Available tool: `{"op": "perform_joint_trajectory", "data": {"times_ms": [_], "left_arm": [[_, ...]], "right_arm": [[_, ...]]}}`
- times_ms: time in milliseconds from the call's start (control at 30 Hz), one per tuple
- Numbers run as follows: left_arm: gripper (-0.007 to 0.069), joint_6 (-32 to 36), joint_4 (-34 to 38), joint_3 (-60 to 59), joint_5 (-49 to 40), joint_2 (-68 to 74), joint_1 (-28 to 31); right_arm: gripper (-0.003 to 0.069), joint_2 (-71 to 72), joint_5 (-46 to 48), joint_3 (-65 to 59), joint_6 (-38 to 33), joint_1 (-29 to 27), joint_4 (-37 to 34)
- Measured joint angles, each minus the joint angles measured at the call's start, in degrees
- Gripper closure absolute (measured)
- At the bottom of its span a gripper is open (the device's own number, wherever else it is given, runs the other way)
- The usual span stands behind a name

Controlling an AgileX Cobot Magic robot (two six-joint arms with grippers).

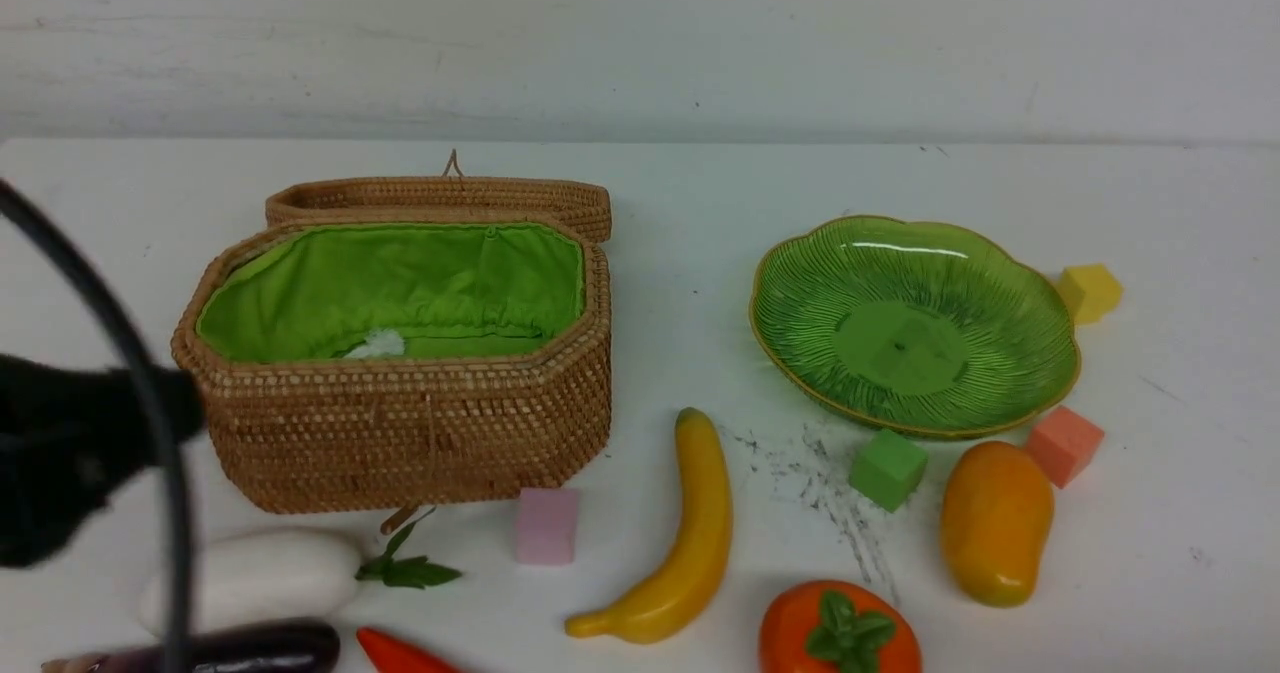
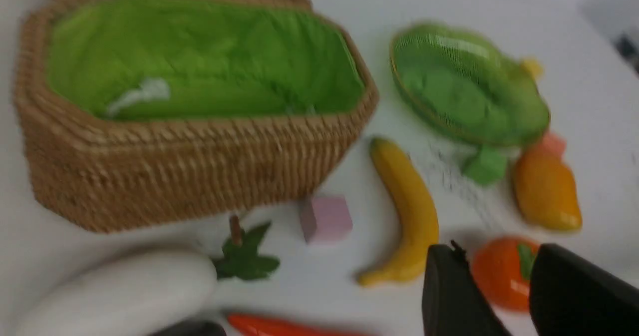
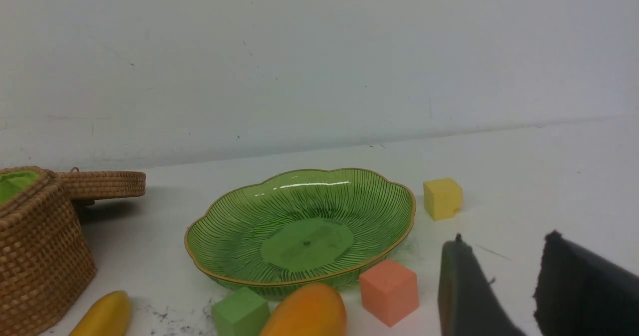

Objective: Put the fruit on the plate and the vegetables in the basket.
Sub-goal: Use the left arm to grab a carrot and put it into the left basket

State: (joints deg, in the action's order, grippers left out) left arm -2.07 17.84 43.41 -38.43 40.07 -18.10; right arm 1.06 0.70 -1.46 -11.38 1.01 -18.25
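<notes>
Left claw (image 2: pixel 496 251) and right claw (image 3: pixel 504 241) gape empty; the white radish (image 1: pixel 250 578) near the left claw looks hard and slick, so pinch its middle.

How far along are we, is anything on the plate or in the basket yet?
Done: only the lid is open; the basket and plate hold no produce. In hand: nothing; left gripper and right gripper are open and empty. Left: banana, mango, orange-red fruit to the plate; white radish, purple eggplant, red vegetable to the basket; all lie on the table.
</notes>
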Motion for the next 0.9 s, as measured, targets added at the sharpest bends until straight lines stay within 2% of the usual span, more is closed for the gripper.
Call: {"op": "perform_joint_trajectory", "data": {"times_ms": [167,300,367,500,533,567,667,800,900], "left_arm": [[0.0386,0.20,1.40,2.42,-8.71,8.71,-5.12],[0.0386,1.05,-0.42,5.45,-15.29,14.64,-5.43],[0.0386,5.00,-2.79,6.31,-18.47,16.37,-5.43],[0.0386,19.16,-6.76,6.60,-23.83,18.85,-5.43],[0.0386,21.69,-7.13,6.60,-24.27,19.20,-5.43],[0.0386,27.16,-8.13,6.66,-24.85,20.09,-5.43],[0.0384,34.49,-9.52,6.79,-24.36,21.95,-5.43],[0.0357,35.64,-9.87,6.79,-23.46,23.64,-5.43],[0.0279,35.81,-9.01,6.79,-23.40,24.21,-5.43]], "right_arm": [[0.0414,0.00,0.00,0.00,0.00,0.00,0.00],[0.0414,0.00,0.00,0.00,0.00,0.00,0.00],[0.0414,0.00,0.00,0.00,0.00,0.00,0.00],[0.0414,0.00,0.00,0.00,0.00,0.00,0.00],[0.0414,0.00,0.00,0.00,0.00,0.00,0.00],[0.0414,0.00,0.00,0.00,0.00,0.00,0.00],[0.0414,0.00,0.00,0.00,0.00,0.00,0.00],[0.0414,0.00,0.00,0.00,-0.05,0.00,0.00],[0.0414,0.00,0.00,0.00,-0.05,0.00,0.00]]}}
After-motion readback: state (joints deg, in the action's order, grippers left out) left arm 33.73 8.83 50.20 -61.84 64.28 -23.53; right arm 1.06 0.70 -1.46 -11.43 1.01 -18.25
